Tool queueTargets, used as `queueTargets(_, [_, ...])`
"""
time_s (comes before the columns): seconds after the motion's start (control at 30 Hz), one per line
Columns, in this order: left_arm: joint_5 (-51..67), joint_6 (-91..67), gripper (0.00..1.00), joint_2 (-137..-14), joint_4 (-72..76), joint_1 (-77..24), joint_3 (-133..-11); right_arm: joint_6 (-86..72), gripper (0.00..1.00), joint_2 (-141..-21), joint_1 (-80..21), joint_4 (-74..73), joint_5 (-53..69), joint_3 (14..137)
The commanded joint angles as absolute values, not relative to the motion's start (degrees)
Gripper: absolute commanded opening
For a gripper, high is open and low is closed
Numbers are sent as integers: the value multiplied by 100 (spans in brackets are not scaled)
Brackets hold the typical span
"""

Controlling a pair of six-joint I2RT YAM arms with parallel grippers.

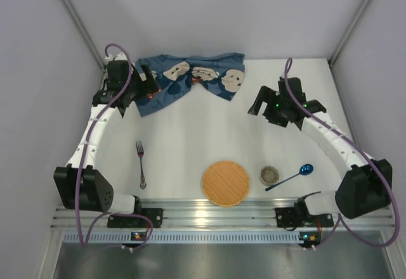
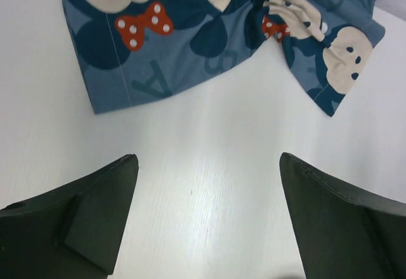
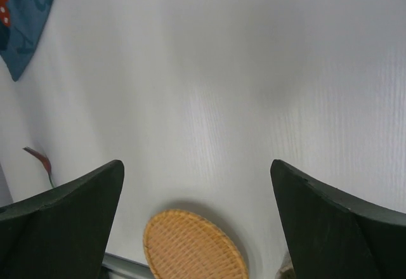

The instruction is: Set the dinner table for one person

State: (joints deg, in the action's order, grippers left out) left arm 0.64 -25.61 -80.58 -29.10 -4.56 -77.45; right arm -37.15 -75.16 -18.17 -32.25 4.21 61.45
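Left gripper (image 2: 208,165): its jaws are standing wide apart and holding nothing; it is hanging in the upper left of the top view, just beside the left edge of the cloth, and in its own wrist view only bare tabletop is showing between the fingers.
Right gripper (image 3: 196,165): it is gaping wide too, with nothing between its fingers; it is hanging in the upper right of the top view, well apart from every item.
Dinner table (image 1: 190,133): the white tabletop is filling the middle of the top view, bearing all the items, with both arm bases sitting at its bottom edge.
Cloth (image 1: 190,76): the blue cartoon-print piece with red dotted bows is lying rumpled at the top centre, against the far edge of the table.
Woven disc (image 1: 226,182): the round tan mat is lying flat at the lower centre, near the bottom edge.
Fork (image 1: 141,163): it is lying at the lower left, tines pointing to the top of the frame.
Spoon (image 1: 293,176): the blue one is lying slanted at the lower right, bowl toward the upper right.
Small cup (image 1: 269,175): it is standing upright between the disc and the spoon, just beside the spoon's handle.
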Motion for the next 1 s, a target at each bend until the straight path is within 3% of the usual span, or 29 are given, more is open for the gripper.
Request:
queueTargets(0.0, [158,-3093,98,-7761,-3619,-448,-7603,-3578,100,-8424,-1863,-2839,965,7310])
queueTargets(0.47, [545,-3516,98,-6592,-4612,-536,-6592,-3638,97,-12470,-1732,-4016,1002,11669])
queueTargets(0.97, [150,-3647,96,-5423,-5291,-545,-5968,-4210,88,-14395,-1986,-3999,1169,12787])
